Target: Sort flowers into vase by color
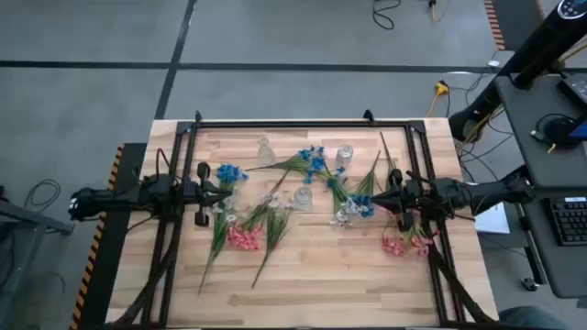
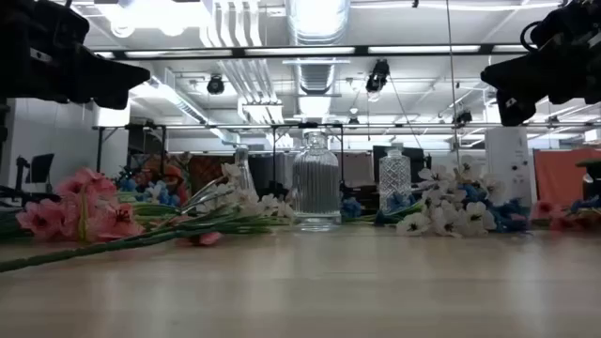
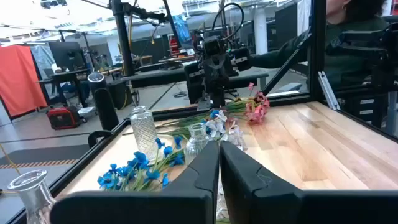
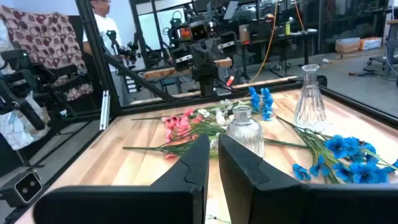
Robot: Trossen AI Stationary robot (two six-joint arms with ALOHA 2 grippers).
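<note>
1. Both hands closed, empty: left hand (image 1: 204, 195), right hand (image 1: 393, 197).
2. White-and-blue spray (image 1: 351, 209) lies on table (image 1: 312, 284) just inboard of my right hand, stem running away toward the far edge; right arm nearer.

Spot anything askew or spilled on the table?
Nothing spilled or broken. The three vases stand upright and empty; the flowers lie scattered flat around them, unsorted. Both grippers hover shut, holding nothing.
</note>
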